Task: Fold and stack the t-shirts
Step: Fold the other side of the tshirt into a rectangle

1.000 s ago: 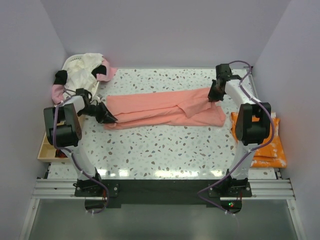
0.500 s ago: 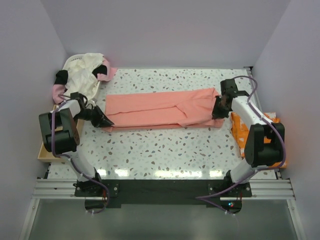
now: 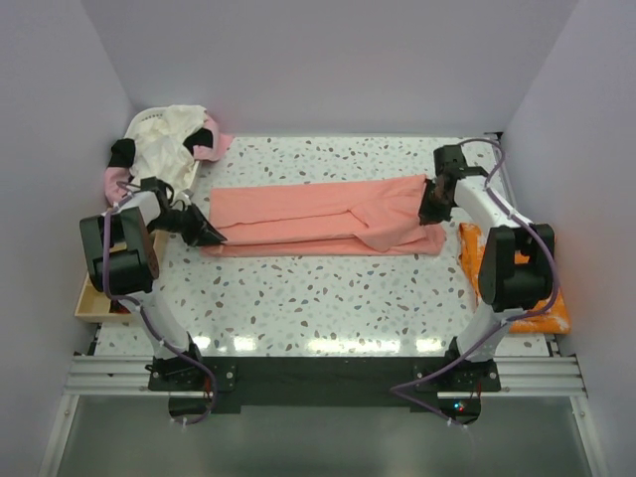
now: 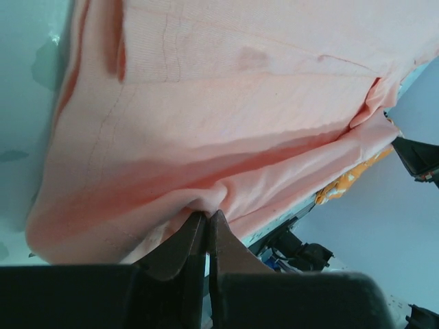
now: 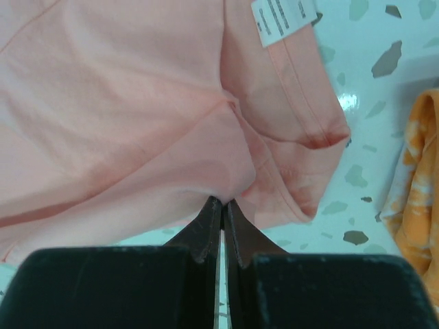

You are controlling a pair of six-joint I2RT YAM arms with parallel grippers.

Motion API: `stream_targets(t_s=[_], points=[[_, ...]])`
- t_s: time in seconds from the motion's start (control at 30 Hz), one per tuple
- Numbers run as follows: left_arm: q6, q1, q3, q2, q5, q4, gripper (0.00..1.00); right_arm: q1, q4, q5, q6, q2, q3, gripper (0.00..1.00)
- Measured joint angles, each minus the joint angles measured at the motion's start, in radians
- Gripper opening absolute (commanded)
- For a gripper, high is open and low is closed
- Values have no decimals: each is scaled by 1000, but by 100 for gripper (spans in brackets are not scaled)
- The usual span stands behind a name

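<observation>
The orange t-shirt (image 3: 542, 316) at the right edge of the table (image 3: 328, 298) is being partly hidden by the right arm, and the cream and pink t-shirts (image 3: 164, 149) heaped at the far left corner are being shown too tangled to count. 1 salmon-pink t-shirt (image 3: 318, 214), its white label (image 5: 283, 17) showing, is being held stretched across the middle. Its 2 ends are being pinched in the closed left gripper (image 3: 211, 235) and right gripper (image 3: 430, 211).

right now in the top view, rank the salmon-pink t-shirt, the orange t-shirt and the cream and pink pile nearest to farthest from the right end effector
1. salmon-pink t-shirt, pinched in the right end effector, spread across the middle.
2. orange t-shirt, close by at the right edge.
3. cream and pink pile, back-left corner, farthest.
</observation>
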Motion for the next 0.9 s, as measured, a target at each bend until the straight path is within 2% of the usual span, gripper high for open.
stream_targets(t_s=[0.03, 0.07, 0.1, 0.17, 0.2, 0.27, 0.3, 0.33, 0.53, 0.73, 0.9], points=[[3, -1, 4, 8, 3, -2, 9, 0, 1, 2, 0, 23, 19, 6], [4, -1, 10, 13, 6, -1, 10, 0, 2, 2, 0, 45, 38, 31], [3, -1, 19, 19, 10, -3, 12, 0, 1, 2, 0, 67, 57, 41], [5, -1, 31, 30, 17, -10, 14, 0, -3, 3, 0, 110, 102, 48], [6, -1, 37, 32, 17, -18, 18, -1, 2, 5, -3, 128, 121, 57], [6, -1, 53, 35, 13, -42, 34, -2, 9, 8, -4, 142, 139, 61], [6, -2, 63, 36, 5, -59, 96, -2, 11, 13, -6, 142, 140, 62], [7, -2, 72, 37, -2, -72, 100, -3, 11, 24, -9, 139, 142, 62], [25, -5, 95, 12, -47, -106, 100, -4, 14, 60, -13, 87, 144, 63], [32, -1, 112, -121, -82, -63, 100, -4, 29, 47, -13, -56, 101, 63], [36, -41, 93, -214, -79, -34, 100, -4, 44, 9, -8, -138, 19, 63]])
